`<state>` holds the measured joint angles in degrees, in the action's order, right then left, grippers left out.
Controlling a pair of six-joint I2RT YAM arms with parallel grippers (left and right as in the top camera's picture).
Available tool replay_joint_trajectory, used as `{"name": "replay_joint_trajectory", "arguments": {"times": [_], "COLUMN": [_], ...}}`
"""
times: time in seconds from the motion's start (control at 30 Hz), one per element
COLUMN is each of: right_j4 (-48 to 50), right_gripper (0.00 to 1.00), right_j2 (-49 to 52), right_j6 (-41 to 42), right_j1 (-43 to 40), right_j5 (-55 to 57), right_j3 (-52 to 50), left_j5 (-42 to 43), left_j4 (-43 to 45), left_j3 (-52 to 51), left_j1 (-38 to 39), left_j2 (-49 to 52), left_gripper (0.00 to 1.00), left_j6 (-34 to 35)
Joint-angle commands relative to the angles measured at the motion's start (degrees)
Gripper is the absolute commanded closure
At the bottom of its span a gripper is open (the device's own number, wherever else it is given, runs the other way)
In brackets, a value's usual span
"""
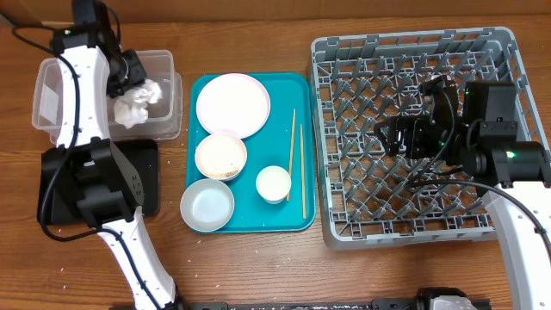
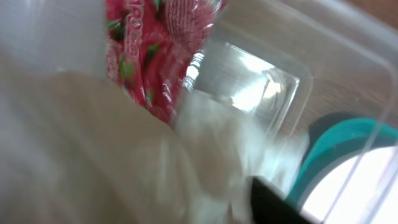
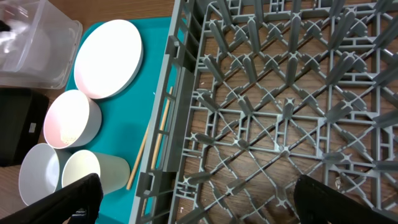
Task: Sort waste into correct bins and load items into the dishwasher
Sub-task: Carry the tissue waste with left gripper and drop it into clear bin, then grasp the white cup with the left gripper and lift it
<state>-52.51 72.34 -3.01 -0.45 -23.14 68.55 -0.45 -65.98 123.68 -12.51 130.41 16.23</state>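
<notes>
The crumpled white tissue is over the clear tub (image 1: 52, 95). My left gripper (image 1: 133, 76) is partly open by it; the left wrist view is blurred and shows one fingertip (image 2: 267, 205). My right gripper (image 1: 403, 136) is open and empty above the grey dish rack (image 1: 413, 41), its fingers apart in the right wrist view (image 3: 199, 205). On the teal tray (image 1: 297, 215) lie the plate (image 1: 232, 103), a bowl with rice grains (image 1: 221, 157), an empty bowl (image 1: 207, 205), the cup (image 1: 273, 183) and the chopsticks (image 1: 293, 155).
The black tray (image 1: 142, 172) sits in front of the clear tub, partly under my left arm. The right wrist view shows the rack wall (image 3: 186, 74) next to the chopsticks (image 3: 146, 143), cup (image 3: 93, 174) and plate (image 3: 109, 57). The rack holds no dishes.
</notes>
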Motion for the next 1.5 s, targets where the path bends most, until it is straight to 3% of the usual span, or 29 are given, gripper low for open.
{"name": "replay_joint_trajectory", "arguments": {"times": [0.0,0.2,0.5,0.53,0.57,0.73,1.0,1.17,1.47], "right_j4": [0.31,0.28,0.31,0.33,0.35,-0.09,-0.07,1.2,1.31], "right_gripper": [0.0,0.0,0.0,0.0,0.0,0.0,0.0,0.0,0.0], "right_j2": [-0.2,-0.2,-0.2,-0.2,-0.2,-0.2,-0.2,-0.2,-0.2], "right_j6": [0.04,0.02,0.02,0.02,0.02,0.02,0.0,0.0,0.0], "right_j1": [-0.37,-0.37,-0.37,-0.37,-0.37,-0.37,-0.37,-0.37,-0.37], "right_j5": [-0.55,-0.55,-0.52,-0.52,-0.52,-0.55,-0.55,-0.52,-0.52], "right_j3": [1.22,1.22,1.22,1.22,1.22,1.22,1.22,1.22,1.22], "left_j5": [0.04,7.15,16.61,16.65,17.68,23.21,18.88,16.31,16.39], "left_j4": [1.05,-4.79,-28.13,-30.84,-30.84,-30.84,-30.84,-30.8,-13.11], "left_j3": [-0.7,8.61,34.25,37.2,36.72,31.15,8.44,-5.4,-29.57], "left_j1": [0.26,0.26,0.74,1.03,1.36,4.79,15.61,22.23,32.68], "left_j2": [-0.46,-0.52,-1.53,-1.84,-3.15,-9.2,-21.59,-24.22,-24.17], "left_gripper": [0.24,0.19,0.19,0.24,0.23,0.25,0.25,0.27,0.36], "left_j6": [0.13,-5.73,-13.55,-15.06,-14.97,-15.02,-17.05,-19.63,-20.7]}}
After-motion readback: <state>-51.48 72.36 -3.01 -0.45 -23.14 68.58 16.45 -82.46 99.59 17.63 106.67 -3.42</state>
